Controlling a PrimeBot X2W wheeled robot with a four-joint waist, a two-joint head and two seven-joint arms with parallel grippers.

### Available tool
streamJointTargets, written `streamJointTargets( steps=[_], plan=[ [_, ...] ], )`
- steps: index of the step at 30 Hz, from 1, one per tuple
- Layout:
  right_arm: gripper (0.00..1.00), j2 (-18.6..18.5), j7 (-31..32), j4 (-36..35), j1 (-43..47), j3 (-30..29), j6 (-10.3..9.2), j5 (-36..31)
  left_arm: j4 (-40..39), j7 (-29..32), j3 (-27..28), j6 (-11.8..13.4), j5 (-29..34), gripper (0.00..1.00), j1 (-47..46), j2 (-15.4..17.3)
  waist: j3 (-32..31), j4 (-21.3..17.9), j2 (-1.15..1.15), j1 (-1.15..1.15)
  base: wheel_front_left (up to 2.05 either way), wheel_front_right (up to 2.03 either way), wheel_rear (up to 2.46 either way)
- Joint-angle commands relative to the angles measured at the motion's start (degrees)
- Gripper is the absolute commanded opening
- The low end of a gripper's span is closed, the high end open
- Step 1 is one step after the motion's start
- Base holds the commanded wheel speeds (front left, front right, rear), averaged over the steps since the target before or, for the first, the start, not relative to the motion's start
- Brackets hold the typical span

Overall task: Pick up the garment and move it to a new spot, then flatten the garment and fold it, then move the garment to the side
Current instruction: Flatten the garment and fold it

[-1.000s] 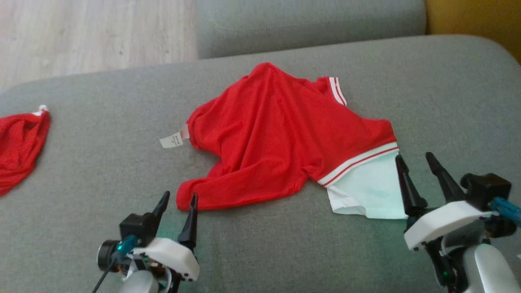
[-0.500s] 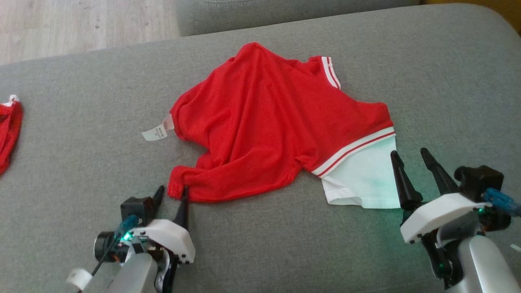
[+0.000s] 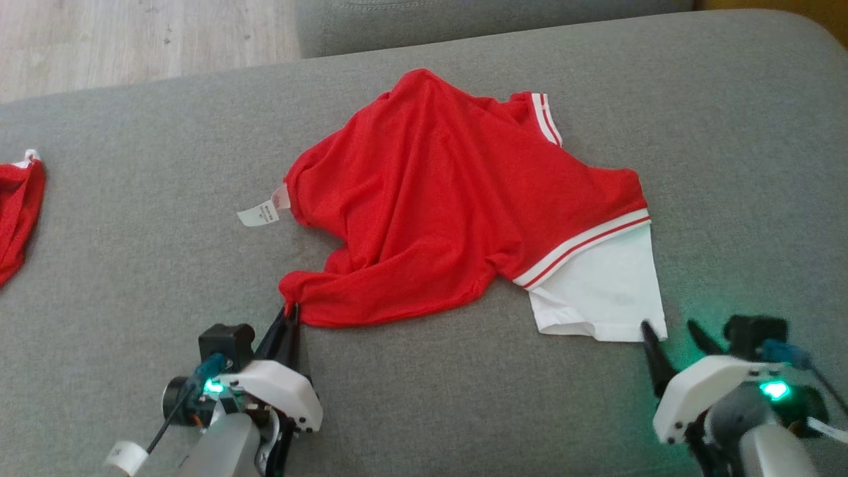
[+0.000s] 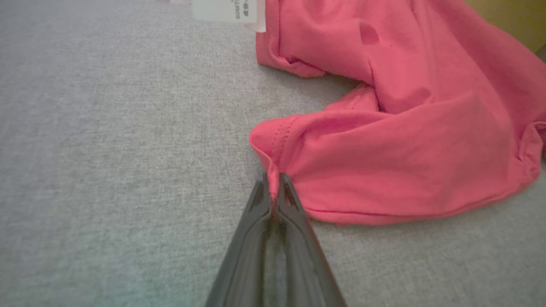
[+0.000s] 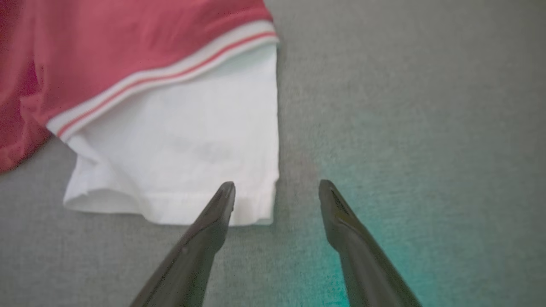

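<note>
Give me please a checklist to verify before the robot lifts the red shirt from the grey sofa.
1. The left claw is shut on the red shirt edge: ok.
2. The right claw grips the white section: not ok; open, astride its corner.
3. Number of layers pinched by the left claw: cannot tell.
4. The care label lies apart from both claws: ok.
5. The second red garment lies apart from the red shirt: ok.
6. The red shirt lies flat: not ok, wrinkled.

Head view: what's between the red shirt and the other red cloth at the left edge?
Bare grey cushion, apart from the white label that sticks out of the shirt toward the red cloth. The head view shows the stretch.
</note>
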Motion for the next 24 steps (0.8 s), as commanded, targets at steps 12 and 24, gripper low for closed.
streamJointTargets(
  steps=[12, 24],
  plan=[
    [0.48, 0.28, 4.07, 6.58, -3.32, 5.14, 0.4, -1.01, 0.48, -1.33, 0.58, -0.53, -1.42, 0.0, 1.27, 0.56, 0.36, 1.74, 0.0, 0.0, 0.0, 0.0, 0.0],
    [0.0, 0.29, -2.43, -7.21, -5.67, 1.84, 0.4, 2.11, -16.87, -5.08, 7.11, -3.07, -11.73, 0.0, 3.86, 0.1, -1.97, 0.66, 0.0, 0.0, 0.0, 0.0, 0.0]
  ],
)
